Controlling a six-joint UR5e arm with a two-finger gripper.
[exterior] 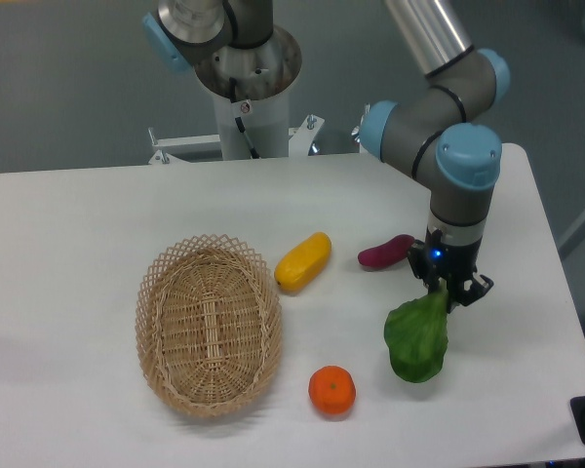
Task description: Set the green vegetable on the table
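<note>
The green vegetable [417,339] is a floppy dark-green leaf hanging down from my gripper [445,293] at the right side of the table [78,224]. The gripper points down and is shut on the leaf's upper, paler end. The leaf's lower edge reaches the tabletop or hangs just above it; I cannot tell which.
An oval wicker basket [209,325] stands left of centre and holds nothing. A yellow oblong vegetable [303,261] and a small purple one [385,253] lie behind the leaf. An orange [332,390] sits near the front edge, left of the leaf. The robot base [246,88] is at the back.
</note>
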